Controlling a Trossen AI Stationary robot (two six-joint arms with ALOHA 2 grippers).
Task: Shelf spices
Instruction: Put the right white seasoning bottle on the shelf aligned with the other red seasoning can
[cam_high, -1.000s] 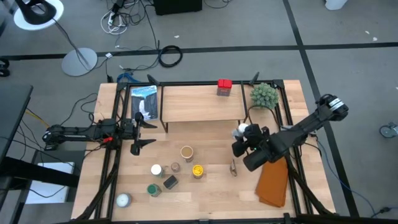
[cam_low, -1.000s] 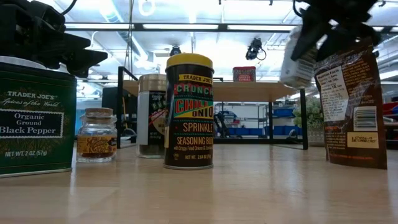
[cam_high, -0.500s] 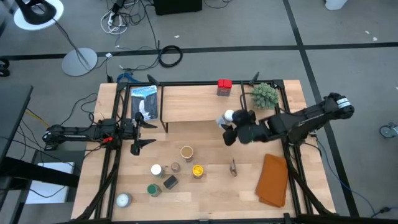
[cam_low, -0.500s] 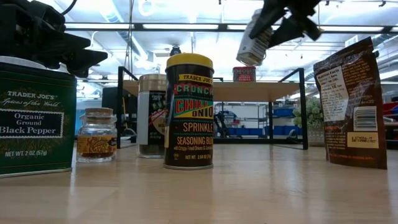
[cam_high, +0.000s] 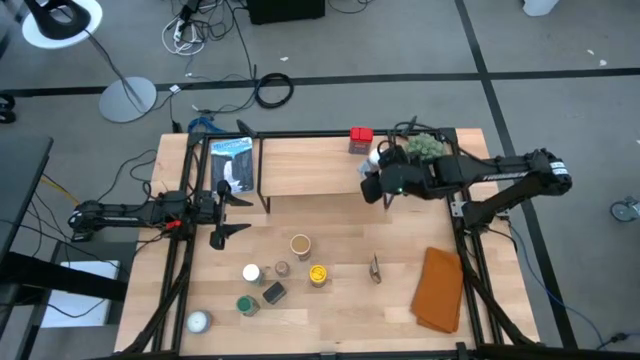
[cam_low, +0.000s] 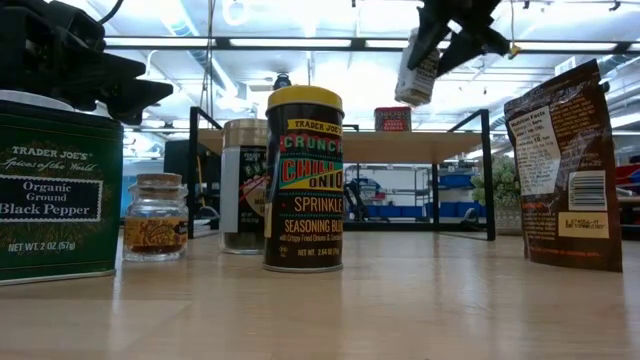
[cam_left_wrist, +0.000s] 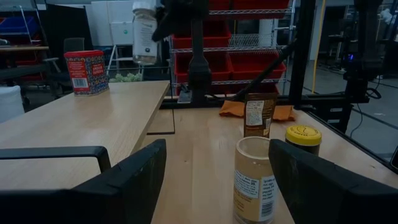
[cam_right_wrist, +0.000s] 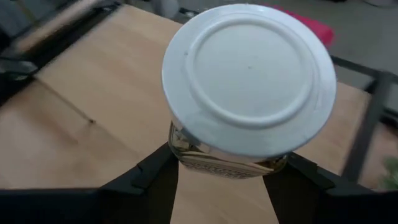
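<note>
Now I'm holding a white-capped jar (cam_high: 373, 161) in the right tool (cam_high: 385, 178), hanging just above the shelf (cam_high: 310, 168); the red tin (cam_high: 361, 139) is sitting at eleven o'clock.

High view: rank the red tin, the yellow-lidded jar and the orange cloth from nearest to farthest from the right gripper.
From the right gripper, shut on a white-lidded jar over the shelf's right end:
1. Red tin, on the shelf's back edge.
2. Yellow-lidded jar, on the tabletop, mid-front.
3. Orange cloth, front right.

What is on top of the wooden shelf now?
A red tin stands on the shelf. The right end effector holds a white-lidded jar above it; the plank beneath is hidden.
</note>
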